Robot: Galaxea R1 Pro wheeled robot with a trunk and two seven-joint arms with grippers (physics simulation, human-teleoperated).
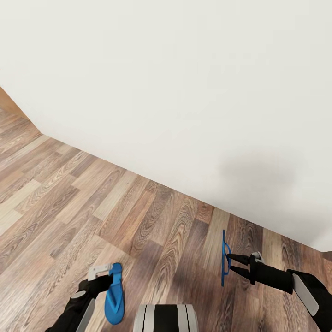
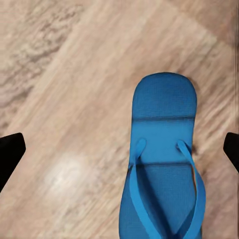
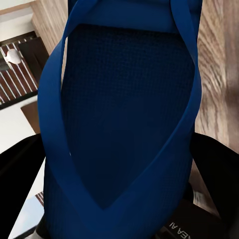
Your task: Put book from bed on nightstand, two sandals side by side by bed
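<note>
The right gripper (image 1: 229,263) was clamped on one sandal (image 1: 224,258), held on edge above the wood floor (image 1: 69,203), so it read as a thin blue line with its long axis running toward the white wall (image 1: 184,83). In the right wrist view that sandal (image 3: 124,114) sat between the dark fingers (image 3: 214,169), straps facing the camera.

The second sandal (image 1: 114,295) lay flat on the floor, sole down, just beside the left gripper (image 1: 99,272), long axis also roughly toward the wall. From the left wrist view the flat sandal (image 2: 162,164) lay between the fingertips (image 2: 10,152), which were spread wide apart and held nothing.

The two sandals were well apart, with the robot's trunk (image 1: 166,318) between and below them. The left arm was nearer the flat one, the right arm already carried the other. No bed, book or nightstand was visible. Nothing stood on the floor between the sandals; placing them side by side probably called for laying the held one flat first.
</note>
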